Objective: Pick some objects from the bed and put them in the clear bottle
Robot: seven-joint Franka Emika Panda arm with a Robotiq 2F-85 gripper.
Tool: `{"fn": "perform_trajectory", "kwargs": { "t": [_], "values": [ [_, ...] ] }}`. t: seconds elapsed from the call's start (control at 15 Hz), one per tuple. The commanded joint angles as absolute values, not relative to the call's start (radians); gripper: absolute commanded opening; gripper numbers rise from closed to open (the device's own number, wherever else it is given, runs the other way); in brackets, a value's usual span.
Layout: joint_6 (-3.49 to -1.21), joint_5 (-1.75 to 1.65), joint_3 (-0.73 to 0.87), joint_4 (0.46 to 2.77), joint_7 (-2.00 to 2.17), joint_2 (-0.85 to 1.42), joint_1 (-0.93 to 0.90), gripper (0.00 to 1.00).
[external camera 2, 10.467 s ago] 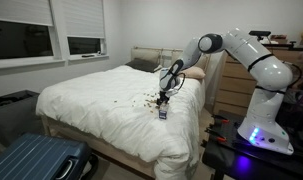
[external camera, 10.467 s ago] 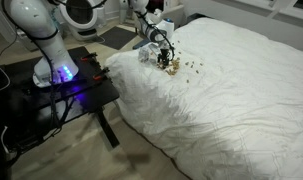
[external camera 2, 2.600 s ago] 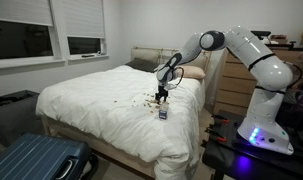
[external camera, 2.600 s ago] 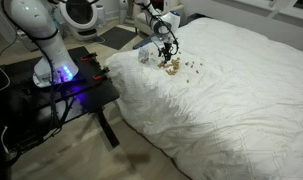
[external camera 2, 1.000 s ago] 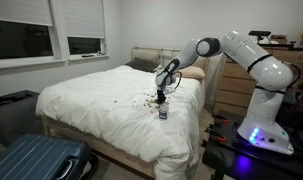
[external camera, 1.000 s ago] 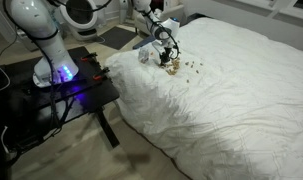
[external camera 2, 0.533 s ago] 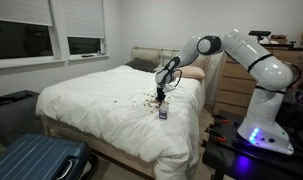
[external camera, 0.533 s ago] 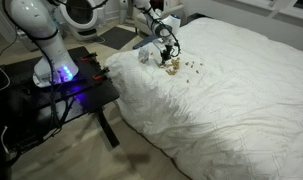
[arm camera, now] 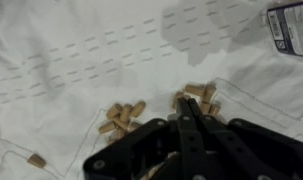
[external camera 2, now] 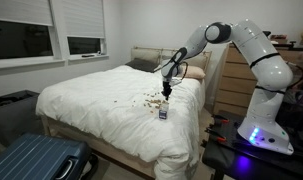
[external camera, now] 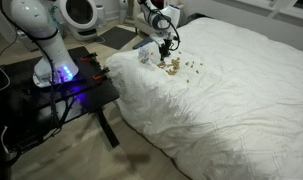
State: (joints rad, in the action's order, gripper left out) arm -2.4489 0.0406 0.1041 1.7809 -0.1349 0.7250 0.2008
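White arm (external camera 2: 241, 35) arched high, wrist bent down, pincer (arm camera: 183, 103) pointing downward, jaws pressed together

Wide bed (external camera: 231, 100) wearing a rumpled white duvet (external camera 2: 91, 100), with small things lying on top.

Tiny tan-brown pellets (external camera: 176, 66) are lying in a loose cluster on the cover near one edge of the mattress in both exterior views. In the wrist view they are bunching in two small heaps (arm camera: 124, 115), with one stray bit resting apart near the frame's lower corner. A small clear bottle (external camera 2: 162, 113) is standing upright on the cover just beside the cluster, nearer the mattress edge. The stitched fabric is creasing in soft folds around them.
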Motion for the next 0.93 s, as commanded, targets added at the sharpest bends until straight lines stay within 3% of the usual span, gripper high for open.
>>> {"fn": "perform_trajectory", "kwargs": {
  "t": [0.0,0.87],
  "values": [
    [-2.446,0.001,0.124,1.964,-0.133,0.553,0.194,0.01],
    [-2.456,-0.052,0.074,2.208,-0.150,0.276,0.113,0.01]
  ]
}}
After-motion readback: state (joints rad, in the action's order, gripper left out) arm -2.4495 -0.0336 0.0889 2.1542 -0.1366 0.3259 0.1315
